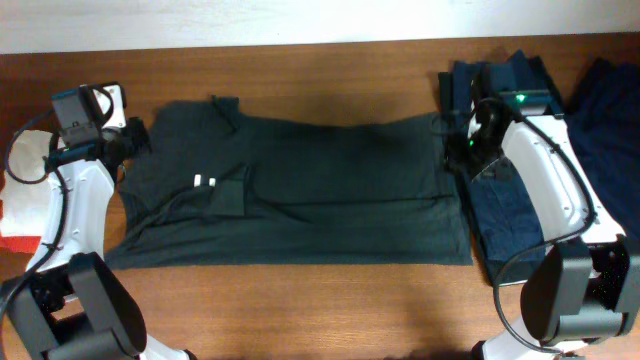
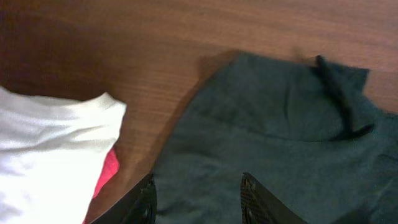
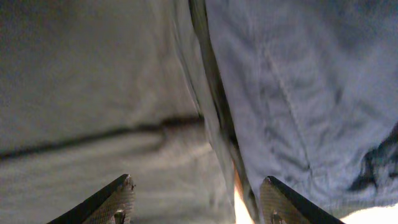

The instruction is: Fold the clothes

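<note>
The black T-shirt (image 1: 300,190) lies spread across the middle of the table, with small white marks near a folded sleeve on its left part. My left gripper (image 1: 135,140) is open at the shirt's upper left edge; in the left wrist view its fingers (image 2: 198,199) hover over the dark cloth (image 2: 280,143). My right gripper (image 1: 462,150) is open at the shirt's right edge. In the right wrist view its fingers (image 3: 196,202) straddle the seam between the dark shirt (image 3: 93,93) and the blue garment (image 3: 298,93).
A navy-blue garment (image 1: 500,200) lies under the right arm, with more dark blue cloth (image 1: 610,120) at the far right. Folded white and red pieces (image 1: 20,190) lie at the left edge and show in the left wrist view (image 2: 50,149).
</note>
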Tool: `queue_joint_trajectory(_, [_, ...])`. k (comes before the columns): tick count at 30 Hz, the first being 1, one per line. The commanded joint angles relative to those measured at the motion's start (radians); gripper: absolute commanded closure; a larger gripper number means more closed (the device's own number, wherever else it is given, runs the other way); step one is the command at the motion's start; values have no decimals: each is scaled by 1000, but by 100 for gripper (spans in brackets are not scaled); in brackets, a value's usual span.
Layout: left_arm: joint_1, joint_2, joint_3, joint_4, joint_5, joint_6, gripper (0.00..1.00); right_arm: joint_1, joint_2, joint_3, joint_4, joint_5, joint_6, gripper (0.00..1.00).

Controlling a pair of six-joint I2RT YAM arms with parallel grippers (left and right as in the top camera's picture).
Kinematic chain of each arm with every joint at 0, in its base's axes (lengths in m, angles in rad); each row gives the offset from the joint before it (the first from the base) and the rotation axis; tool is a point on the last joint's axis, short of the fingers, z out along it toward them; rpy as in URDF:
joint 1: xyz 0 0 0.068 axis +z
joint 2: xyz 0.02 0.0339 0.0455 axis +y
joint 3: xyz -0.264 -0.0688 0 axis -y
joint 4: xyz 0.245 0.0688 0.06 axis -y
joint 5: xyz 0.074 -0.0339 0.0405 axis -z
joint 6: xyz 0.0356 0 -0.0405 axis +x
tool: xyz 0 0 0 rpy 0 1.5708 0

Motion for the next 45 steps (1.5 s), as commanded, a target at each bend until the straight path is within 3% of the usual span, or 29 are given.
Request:
queue_joint_trajectory(1, [-25,-13,53,42,15,19,57,4,-16,26,19,-130,-42,35])
queue_joint_trajectory(4, [-47,2,53,44,40,18,57,21,-10,25,19,-193,-84,43])
queue_joint_trajectory(7, [-71,28,53,-52,60,17,58,32,-5,21,17,-192,-83,55])
queue_joint_trajectory(10, [-85,80,53,-200,60,-15,58,29,-4,7,-2,-191,-79,61])
queue_joint_trajectory(14, [-82,164,51,-348,61,-155,58,29,-4,-20,-35,-154,-79,62])
queue_joint_trajectory(19, [-82,277,49,-345,63,-155,58,29,-4,-51,-49,-154,-79,62])
queue_joint_trajectory(22, [-80,328,48,-363,37,-156,64,29,-4,-51,-66,-154,-79,62])
queue_joint_trajectory(26, [-42,333,48,-431,-119,-205,63,29,-4,-51,-76,-148,-79,63])
queue_joint_trajectory(36, [113,330,48,-544,-123,-226,62,29,-4,-51,-70,-139,-79,62])
queue_joint_trajectory(41, [63,278,200,-537,-29,-164,43,29,-4,-51,-58,-139,-79,57])
queue_joint_trajectory(43, [38,270,309,-513,39,-112,27,29,-4,-51,-59,-139,-79,57])
queue_joint_trajectory(45, [21,270,394,-481,43,-95,24,29,-4,-51,-59,-139,-79,57])
